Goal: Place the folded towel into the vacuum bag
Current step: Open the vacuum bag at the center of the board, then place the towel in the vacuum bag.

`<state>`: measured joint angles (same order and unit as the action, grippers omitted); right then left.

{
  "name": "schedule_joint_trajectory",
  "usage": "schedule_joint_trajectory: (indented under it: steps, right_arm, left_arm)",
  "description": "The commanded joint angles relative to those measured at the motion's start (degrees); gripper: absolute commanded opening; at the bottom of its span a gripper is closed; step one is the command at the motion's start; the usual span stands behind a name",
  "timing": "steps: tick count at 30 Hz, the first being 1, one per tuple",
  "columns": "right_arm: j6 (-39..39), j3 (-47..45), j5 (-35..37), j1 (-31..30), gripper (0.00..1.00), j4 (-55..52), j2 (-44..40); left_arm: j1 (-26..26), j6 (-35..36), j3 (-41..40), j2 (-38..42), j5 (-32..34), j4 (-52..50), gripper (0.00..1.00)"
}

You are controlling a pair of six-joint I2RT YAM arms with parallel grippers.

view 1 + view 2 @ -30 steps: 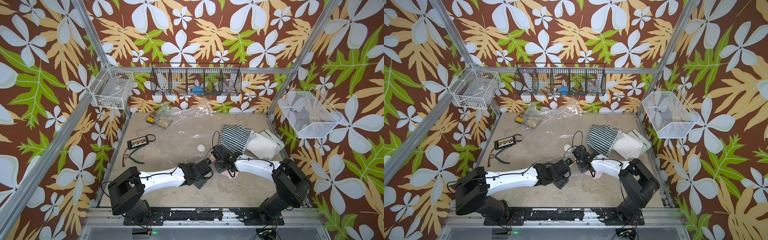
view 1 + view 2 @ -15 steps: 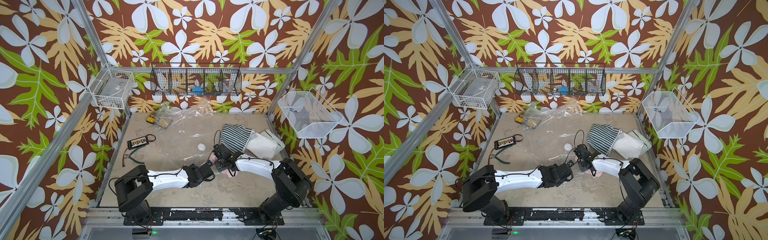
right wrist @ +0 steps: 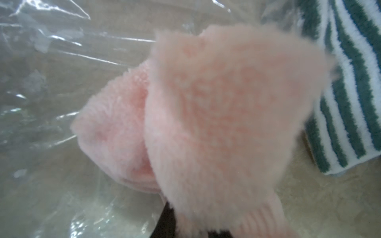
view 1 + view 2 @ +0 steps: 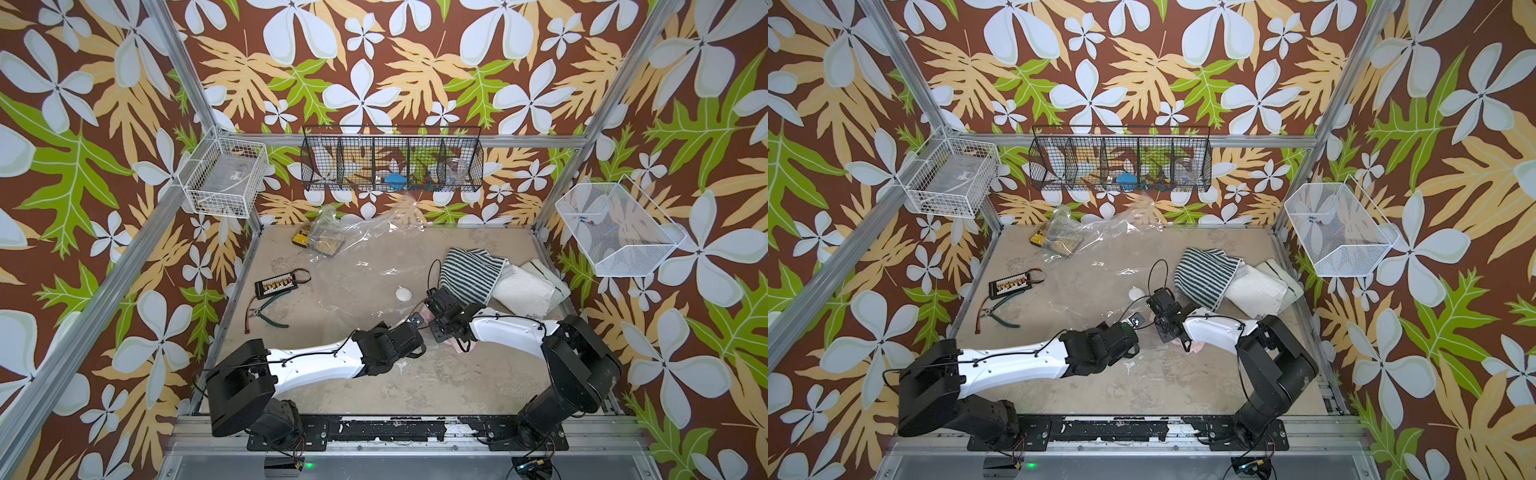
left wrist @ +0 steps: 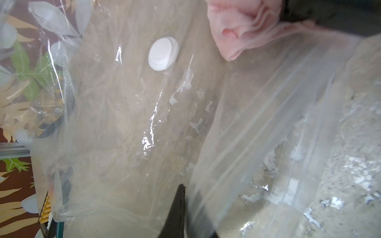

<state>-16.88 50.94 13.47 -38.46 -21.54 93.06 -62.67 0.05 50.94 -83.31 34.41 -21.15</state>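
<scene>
Robot arms, 2, meet mid-table over large crinkly clear plastic vacuum bag w/ round white valve cap. Left gripper pinches bag's open edge, jaws pressed together on plastic. Right gripper clamps fluffy pink folded towel at bag's mouth, near cap; can't tell if it's inside. Green-and-white striped towel & white towel lie to the right.
</scene>
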Motion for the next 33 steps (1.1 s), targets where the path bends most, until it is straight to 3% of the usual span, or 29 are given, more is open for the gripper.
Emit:
schedule_joint_trajectory:
  steps: [1, 6, 11, 15, 19, 24, 29, 33]
  right_arm:
    - [-2.05, 1.72, -3.66, 0.14, 0.1, -9.21, -4.66]
    - [-2.89, 5.18, -7.78, 0.08, 0.09, -12.04, -17.91]
    - [-3.73, 5.83, -9.28, 0.04, 0.08, -18.89, -23.43]
    - [-6.44, 4.31, -17.9, -0.32, 0.06, -21.13, -30.77]
    - [-10.14, 2.88, -22.59, -6.04, 0.04, -21.67, -35.63]
    - [-15.73, 0.02, -20.64, -17.85, 0.03, -14.77, -32.21]
    - [-18.14, -1.4, -21.65, -18.4, 0.0, 1.67, -24.49]
    - [-17.73, 1.32, -21.21, -17.53, 0.0, 7.14, -16.95]
  left_arm:
    - [0.18, -1.11, 0.56, 2.71, 0.39, -0.2, 0.0]
    - [0.78, -2.95, 1.66, 3.94, -3.2, 2.06, 0.0]
    - [2.4, -3.37, 1.29, 4.26, -5.24, 3.28, 0.0]
    - [5.33, -4.0, 0.97, 6.24, -8.25, 4.31, 0.0]
    - [6.87, -3.6, 2.01, 7.0, -10.57, 4.8, 0.0]
    - [6.9, -3.93, 5.13, 7.32, -11.59, 4.36, 0.0]
    - [6.92, -6.76, 6.63, 9.68, -15.39, 5.51, 0.0]
    - [6.84, -7.37, 6.4, 10.88, -19.73, 7.87, 0.0]
